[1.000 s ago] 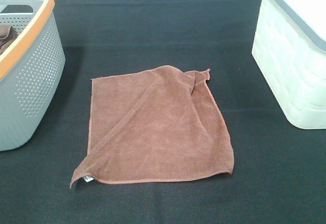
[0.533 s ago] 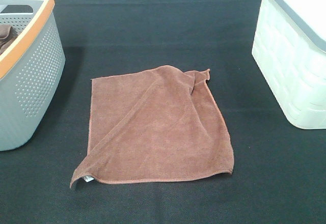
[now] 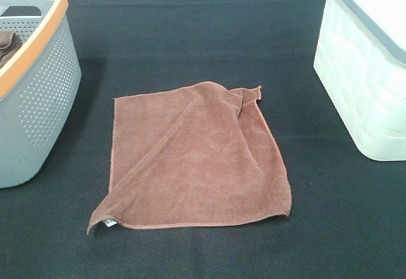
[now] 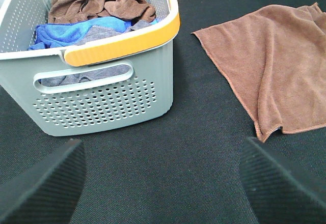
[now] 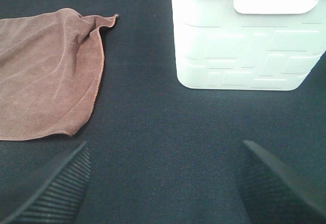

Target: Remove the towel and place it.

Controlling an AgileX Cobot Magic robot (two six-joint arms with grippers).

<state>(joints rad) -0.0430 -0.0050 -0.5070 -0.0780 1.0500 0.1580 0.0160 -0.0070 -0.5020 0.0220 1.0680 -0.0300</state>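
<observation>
A brown towel [image 3: 196, 158] lies spread flat on the black table, one corner folded over at its far right. It also shows in the left wrist view [image 4: 275, 66] and in the right wrist view [image 5: 46, 76]. My left gripper [image 4: 163, 183] is open and empty above bare cloth in front of the grey basket [image 4: 102, 96]. My right gripper [image 5: 163, 183] is open and empty above bare cloth between the towel and the white basket [image 5: 244, 40]. Neither gripper shows in the exterior high view.
The grey basket with an orange rim [image 3: 38, 82] stands at the left and holds brown, blue and grey cloths [image 4: 97, 15]. The white basket with a grey rim [image 3: 368, 70] stands at the right.
</observation>
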